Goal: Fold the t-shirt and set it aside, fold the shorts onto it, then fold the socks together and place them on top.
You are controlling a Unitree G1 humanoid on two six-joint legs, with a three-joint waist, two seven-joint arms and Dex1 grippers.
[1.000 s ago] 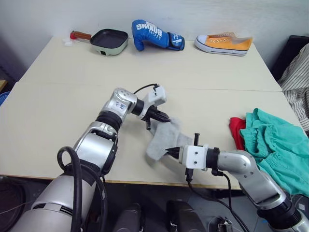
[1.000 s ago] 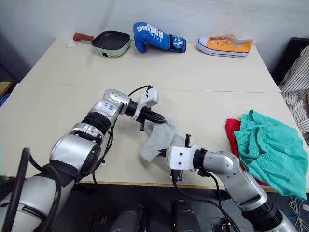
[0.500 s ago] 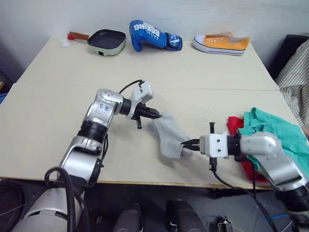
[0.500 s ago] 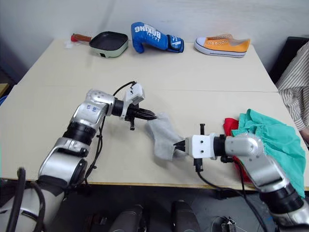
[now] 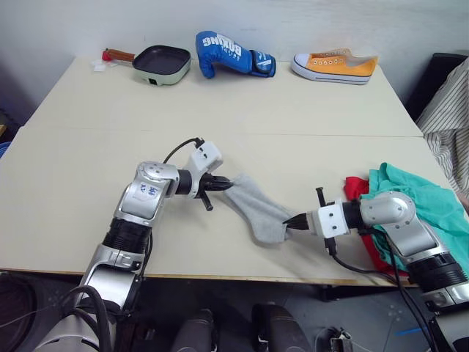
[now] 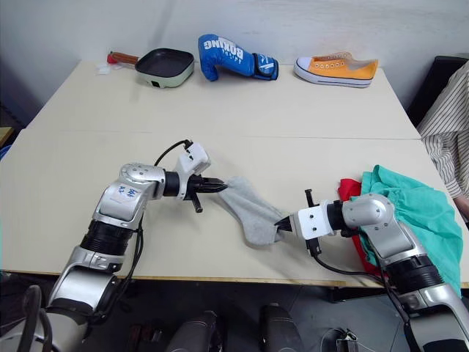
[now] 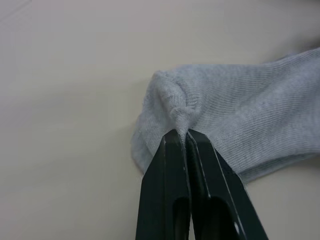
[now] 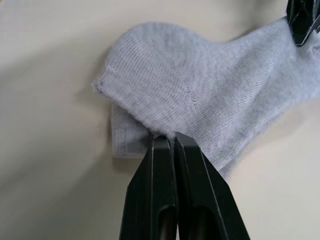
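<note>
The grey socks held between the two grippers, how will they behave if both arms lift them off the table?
The socks are soft knit and bunch where the left gripper pinches them, so they will likely sag between the two holds. They look light and probably won't strain either grip. The right gripper pinches only an edge, so that layer might slip free.

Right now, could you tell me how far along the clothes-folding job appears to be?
Looks partly done: teal-green fabric shorts lie on the bright red t-shirt at the table's right edge. In hand: the left pincer and right pincer each pinch an end of the light grey knit socks. Left: placing them on the pile.
</note>
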